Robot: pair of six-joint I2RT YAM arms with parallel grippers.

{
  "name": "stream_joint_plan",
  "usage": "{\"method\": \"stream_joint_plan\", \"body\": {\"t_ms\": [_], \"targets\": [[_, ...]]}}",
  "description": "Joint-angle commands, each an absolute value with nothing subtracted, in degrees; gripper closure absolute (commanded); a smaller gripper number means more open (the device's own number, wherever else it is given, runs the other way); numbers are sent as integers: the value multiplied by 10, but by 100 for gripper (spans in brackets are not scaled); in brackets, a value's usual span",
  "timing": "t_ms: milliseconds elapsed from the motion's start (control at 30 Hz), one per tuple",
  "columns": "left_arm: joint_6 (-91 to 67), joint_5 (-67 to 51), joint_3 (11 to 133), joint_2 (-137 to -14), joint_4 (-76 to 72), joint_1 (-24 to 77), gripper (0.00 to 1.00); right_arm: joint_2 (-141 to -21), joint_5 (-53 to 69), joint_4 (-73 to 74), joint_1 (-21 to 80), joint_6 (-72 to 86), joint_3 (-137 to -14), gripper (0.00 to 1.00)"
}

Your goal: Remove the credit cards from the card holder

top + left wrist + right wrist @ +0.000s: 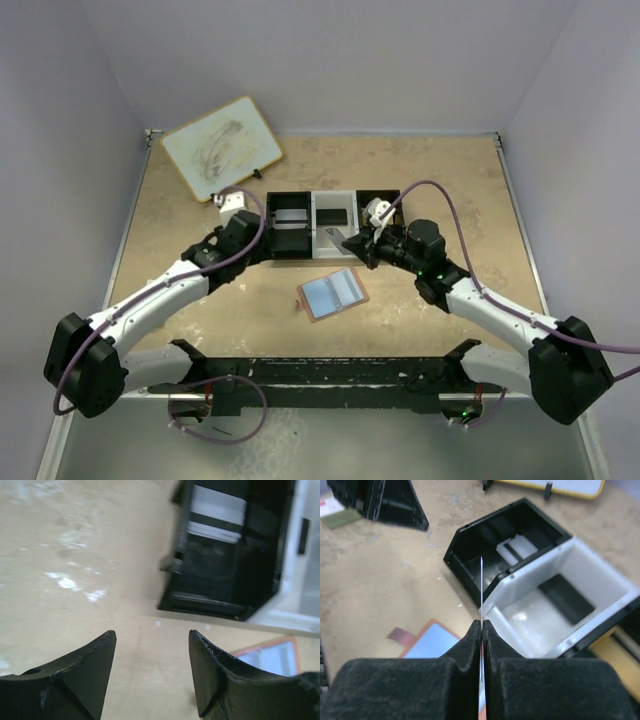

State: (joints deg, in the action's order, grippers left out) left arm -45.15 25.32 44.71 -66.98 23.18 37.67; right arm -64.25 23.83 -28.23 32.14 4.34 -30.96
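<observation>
At the left, the left gripper is held with fingers apart and nothing between them, just short of the left black compartment of the three-compartment tray. In the middle, the card holder is laid open on the table, nearer the arm bases than the tray, with its long axis roughly left to right. The right arm is judged the nearer to it. At the right, the right gripper is clamped on a thin card, held edge-on over the white compartment, whose rim must be cleared. Bare tabletop is seen around the holder.

White arms, black joints, purple cables, matte-black right pincer.
</observation>
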Motion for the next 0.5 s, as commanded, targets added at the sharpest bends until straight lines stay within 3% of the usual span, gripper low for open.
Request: {"method": "stream_joint_plan", "body": {"t_ms": [0, 200, 467], "targets": [[-369, 271, 516, -639, 344, 314, 40, -668, 241, -331, 334, -161, -368, 100], [-314, 297, 531, -597, 370, 198, 34, -768, 262, -292, 355, -248, -474, 100], [-327, 411, 499, -531, 372, 189, 34, -936, 253, -247, 383, -303, -625, 100]]}}
